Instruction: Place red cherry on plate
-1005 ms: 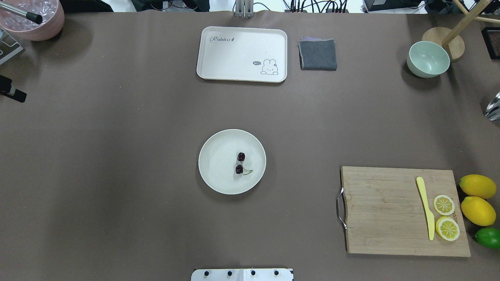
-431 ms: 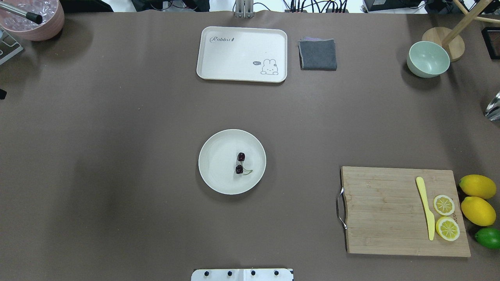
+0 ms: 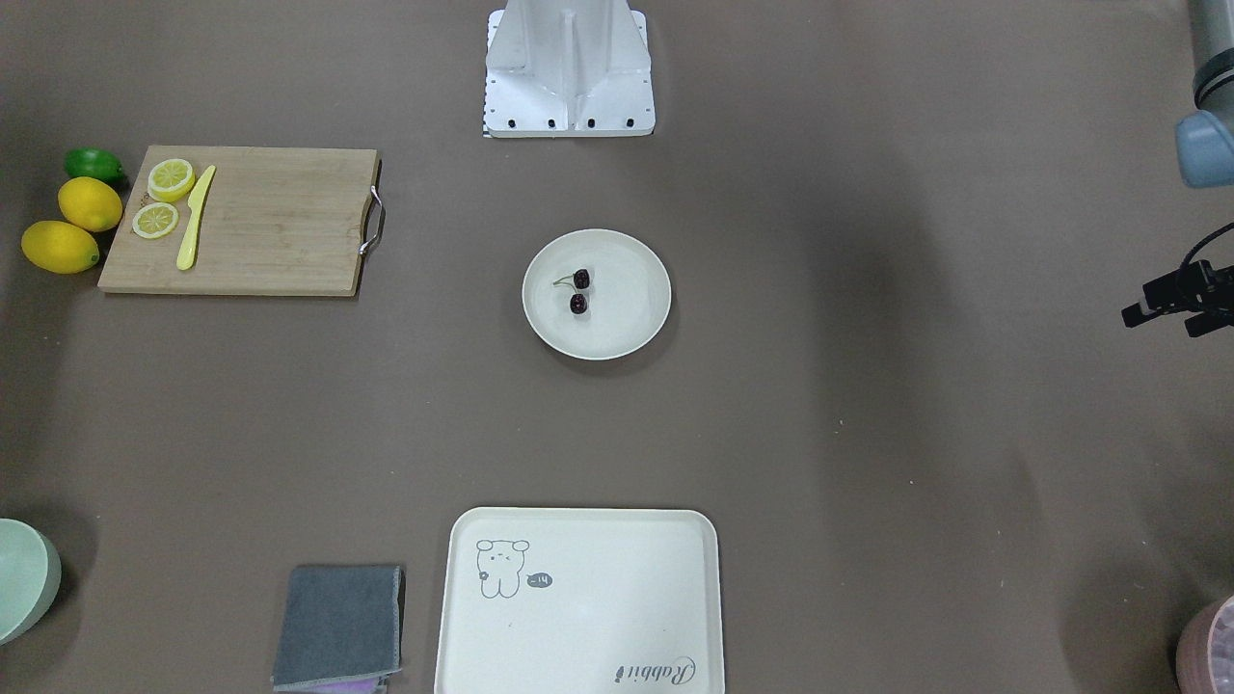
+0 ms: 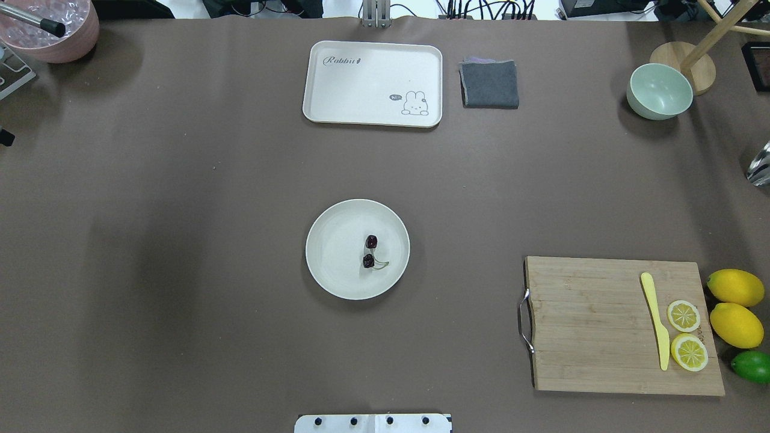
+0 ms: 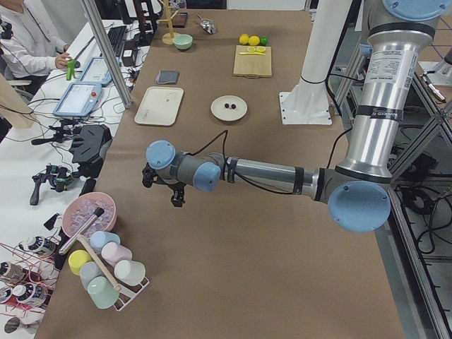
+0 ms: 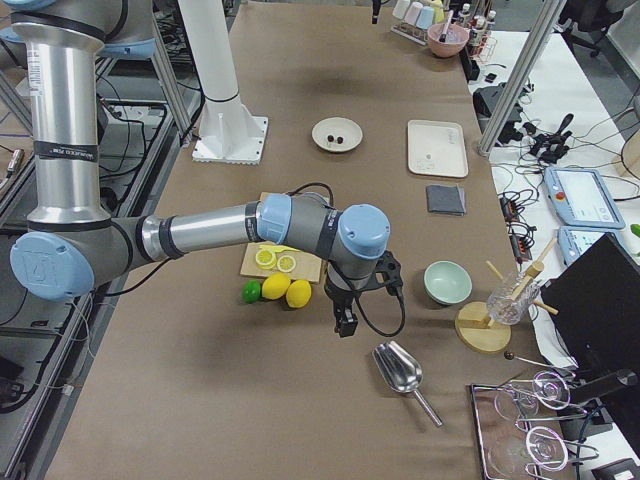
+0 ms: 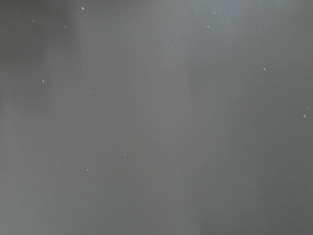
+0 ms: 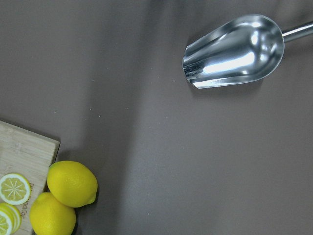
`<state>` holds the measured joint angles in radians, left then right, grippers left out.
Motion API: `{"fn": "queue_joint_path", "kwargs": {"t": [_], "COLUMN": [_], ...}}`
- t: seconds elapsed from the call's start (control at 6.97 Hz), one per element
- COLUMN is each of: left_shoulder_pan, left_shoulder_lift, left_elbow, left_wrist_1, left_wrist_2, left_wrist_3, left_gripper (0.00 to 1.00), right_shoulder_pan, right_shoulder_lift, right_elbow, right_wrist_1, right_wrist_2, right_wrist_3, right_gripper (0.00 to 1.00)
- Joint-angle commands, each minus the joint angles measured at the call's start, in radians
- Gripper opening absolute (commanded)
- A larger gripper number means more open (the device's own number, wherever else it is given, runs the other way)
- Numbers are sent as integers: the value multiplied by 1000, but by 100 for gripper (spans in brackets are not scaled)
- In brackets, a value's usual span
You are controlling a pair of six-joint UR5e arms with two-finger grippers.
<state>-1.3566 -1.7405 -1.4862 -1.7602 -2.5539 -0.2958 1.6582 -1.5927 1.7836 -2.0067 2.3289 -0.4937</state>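
Note:
The red cherry (image 4: 372,242), a pair of dark cherries on thin green stems, lies on the round off-white plate (image 4: 337,252) at the table's middle, right of the plate's centre. It shows on the plate (image 3: 627,299) in the front-facing view too, as the red cherry (image 3: 581,279). My left gripper (image 3: 1171,304) hangs far off at the table's left end, over bare brown cloth; I cannot tell its state. My right gripper (image 6: 346,325) hovers past the lemons near the right end, state unclear. Neither wrist view shows fingers.
A rabbit tray (image 4: 373,84), grey cloth (image 4: 489,84) and green bowl (image 4: 659,90) line the far side. A cutting board (image 4: 601,325) with knife and lemon slices, lemons (image 4: 735,287) and a lime sit right. A metal scoop (image 8: 234,51) lies beyond; a pink bowl (image 4: 54,30) sits far left.
The left gripper has drawn back leftward, almost out of the overhead view. The cherry and plate have not moved.

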Motion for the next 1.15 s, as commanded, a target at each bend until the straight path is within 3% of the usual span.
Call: {"fn": "queue_joint_path", "kwargs": {"t": [0.0, 0.14, 0.57, 1.0], "left_shoulder_pan": [-15, -22, -25, -99], "left_shoulder_lift": [-13, -10, -8, 21], "left_elbow": [72, 72, 64, 55], "left_wrist_1": [-2, -5, 1, 1], "left_wrist_2": [4, 26, 23, 64], "left_wrist_3": [6, 13, 43, 43], "left_gripper": [98, 98, 98, 98], "right_shoulder_pan": [14, 17, 15, 18], "right_shoulder_lift": [-4, -9, 6, -1], "right_elbow": [-52, -61, -325, -323], "right_wrist_1": [6, 38, 398, 440], "right_wrist_2": [-13, -16, 13, 15], "right_wrist_3": [3, 0, 26, 98], "right_gripper": [100, 100, 100, 100]}}
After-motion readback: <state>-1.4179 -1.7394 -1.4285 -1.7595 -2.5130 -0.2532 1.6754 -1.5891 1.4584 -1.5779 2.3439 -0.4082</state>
